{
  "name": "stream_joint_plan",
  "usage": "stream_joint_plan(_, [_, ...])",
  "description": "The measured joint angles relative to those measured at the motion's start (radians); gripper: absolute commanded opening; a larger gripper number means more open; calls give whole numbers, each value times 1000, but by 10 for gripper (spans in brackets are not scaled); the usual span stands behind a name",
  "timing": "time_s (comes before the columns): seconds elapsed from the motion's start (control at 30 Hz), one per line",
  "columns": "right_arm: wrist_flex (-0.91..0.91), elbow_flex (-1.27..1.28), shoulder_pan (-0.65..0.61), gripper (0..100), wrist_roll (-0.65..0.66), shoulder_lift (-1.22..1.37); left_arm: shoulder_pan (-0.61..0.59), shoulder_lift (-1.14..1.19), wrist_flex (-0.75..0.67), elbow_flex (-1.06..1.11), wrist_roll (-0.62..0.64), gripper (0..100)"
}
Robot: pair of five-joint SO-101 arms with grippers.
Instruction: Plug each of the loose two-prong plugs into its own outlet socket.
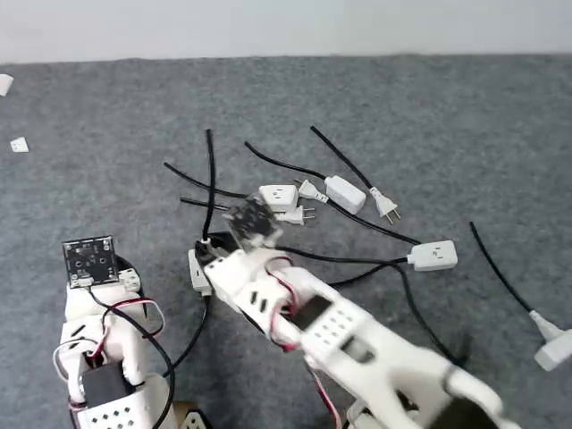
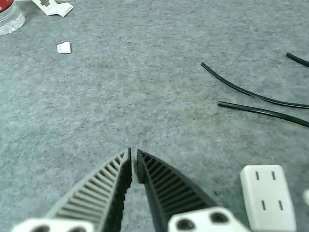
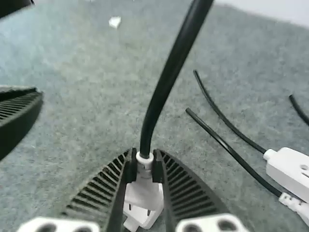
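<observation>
**Setting:** robotics lab or test bench.

1. Counter, covered in grey felt-like carpet and backed by a plain white wall.
2. My left arm and right arm, with white plastic shells and open screw holes, side by side at the near edge.
3. A bare circuit board, uncased, at my left wrist. Red and white wires loop in the open below it.
4. Practice pieces: a white outlet socket and others like it. Short black cords end loose on the carpet. One plug is pinched in my right hand.
5. A small white scrap lies far off at the side.
</observation>
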Motion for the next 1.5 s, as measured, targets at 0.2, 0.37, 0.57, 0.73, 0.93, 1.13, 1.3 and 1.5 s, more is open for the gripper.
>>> stream_joint_plan(0.2, [-34, -129, 0, 9, 0, 164, 2, 84, -8, -40, 0, 16])
stream_joint_plan(0.37, [-37, -147, 2, 9, 0, 164, 2, 253, -74, -84, 0, 16])
stream_joint_plan(0.57, [-41, -160, 0, 9, 0, 199, 2, 505, -129, -176, -17, 16])
stream_joint_plan(0.73, [-60, -161, 2, 9, 12, 259, -15, 707, -135, -269, -26, 16])
stream_joint_plan(0.93, [-252, -161, 0, 9, 41, 358, -20, 830, -166, -308, -26, 16])
stream_joint_plan(1.13, [-364, -161, 2, 9, 41, 430, -17, 835, -166, -308, -26, 16])
stream_joint_plan(1.3, [-374, -161, 28, 9, 41, 434, -18, 835, -166, -308, -26, 16])
stream_joint_plan(1.5, [-376, -163, 41, 8, 41, 466, -18, 841, -166, -308, -43, 16])
